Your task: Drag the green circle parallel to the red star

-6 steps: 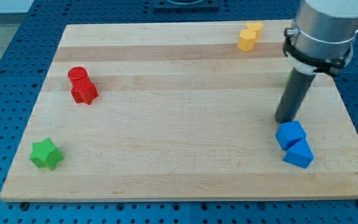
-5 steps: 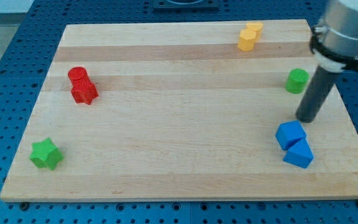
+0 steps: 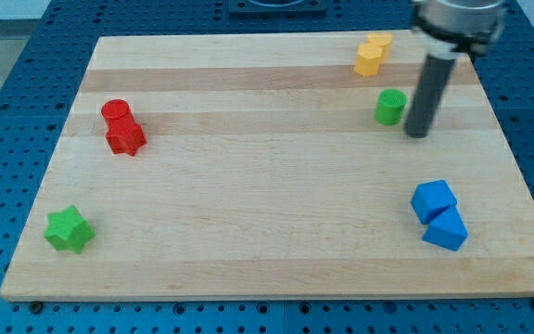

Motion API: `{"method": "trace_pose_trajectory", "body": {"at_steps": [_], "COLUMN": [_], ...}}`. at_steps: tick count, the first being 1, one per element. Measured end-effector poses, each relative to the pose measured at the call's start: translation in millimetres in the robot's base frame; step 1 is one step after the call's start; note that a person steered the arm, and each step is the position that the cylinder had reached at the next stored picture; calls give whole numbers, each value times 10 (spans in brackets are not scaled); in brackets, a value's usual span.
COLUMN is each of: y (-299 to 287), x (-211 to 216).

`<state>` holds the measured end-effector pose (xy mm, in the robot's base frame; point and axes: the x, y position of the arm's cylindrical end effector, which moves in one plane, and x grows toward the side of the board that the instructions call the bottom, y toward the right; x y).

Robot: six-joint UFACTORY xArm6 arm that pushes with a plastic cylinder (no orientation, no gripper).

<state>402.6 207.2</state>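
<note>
The green circle (image 3: 390, 107) is a short green cylinder on the wooden board (image 3: 267, 232), at the view's upper right. My tip (image 3: 417, 133) is just to its right and slightly lower, close to it or touching. The red star (image 3: 125, 139) lies at the view's left, with a red cylinder (image 3: 115, 113) touching it from above. The rod rises from the tip toward the view's top right.
Two yellow blocks (image 3: 372, 54) sit near the board's top edge, above the green circle. Two blue blocks (image 3: 438, 214) sit at the lower right. A green star (image 3: 69, 229) lies at the lower left.
My tip swung right, then up and left around the green circle. The green circle slid left and a little up, from the board's right edge toward the yellow blocks.
</note>
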Motion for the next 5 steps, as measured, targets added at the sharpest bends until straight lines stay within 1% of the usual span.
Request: {"method": "trace_pose_trajectory", "body": {"at_steps": [1,2,3,4,5], "y": [111,-579,-1264,-1535,-1258], "x": [-485,-591,-134,61,-298]}}
